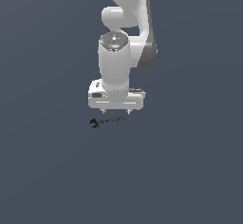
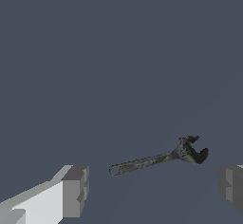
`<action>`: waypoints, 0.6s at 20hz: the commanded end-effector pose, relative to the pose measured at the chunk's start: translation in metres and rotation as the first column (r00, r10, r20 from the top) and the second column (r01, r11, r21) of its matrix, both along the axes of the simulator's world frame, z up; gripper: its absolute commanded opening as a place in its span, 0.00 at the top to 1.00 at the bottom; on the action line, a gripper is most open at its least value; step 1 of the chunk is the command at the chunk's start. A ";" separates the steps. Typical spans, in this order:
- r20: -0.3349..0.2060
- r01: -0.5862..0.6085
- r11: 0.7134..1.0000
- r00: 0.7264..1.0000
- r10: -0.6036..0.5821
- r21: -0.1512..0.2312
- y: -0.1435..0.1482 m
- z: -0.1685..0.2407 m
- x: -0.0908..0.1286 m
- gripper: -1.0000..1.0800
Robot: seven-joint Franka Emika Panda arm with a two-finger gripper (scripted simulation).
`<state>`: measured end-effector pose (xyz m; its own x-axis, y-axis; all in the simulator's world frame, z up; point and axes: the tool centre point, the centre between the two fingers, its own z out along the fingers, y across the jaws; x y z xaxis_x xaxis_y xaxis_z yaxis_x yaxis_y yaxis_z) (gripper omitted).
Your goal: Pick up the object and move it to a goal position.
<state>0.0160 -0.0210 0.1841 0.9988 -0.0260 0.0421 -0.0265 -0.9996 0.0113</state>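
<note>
Dark grey and thin, the wrench (image 1: 107, 121) lies flat on the slate-blue worktop (image 1: 47, 171), forked end toward the exterior view's left, handle running right. The white arm (image 1: 124, 38) points straight down above it, its gripper (image 1: 115, 111) just over the handle without touching. In the wrist view the fingers (image 2: 75, 191) stand wide apart, released, grasping nothing, the wrench (image 2: 159, 158) between them.

Your arm hangs straight down, end effector spread wide.

Your white arm (image 1: 124, 38) drops vertically from the top of the exterior view, wrist pointing down. Your end effector (image 1: 115, 111) holds nothing; in the wrist view its two grey fingertips (image 2: 75, 191) stand far apart, with a broad gap between them.
</note>
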 end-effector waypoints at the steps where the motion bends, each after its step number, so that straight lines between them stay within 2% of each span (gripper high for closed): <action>1: 0.000 0.000 1.000 1.000 0.000 0.000 0.000 0.000 0.000 0.04; 12: 0.016 0.077 0.997 0.997 -0.077 0.009 -0.025 0.009 -0.001 0.04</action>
<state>0.0149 -0.0462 0.1932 0.9932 -0.1016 0.0575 -0.1019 -0.9948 0.0023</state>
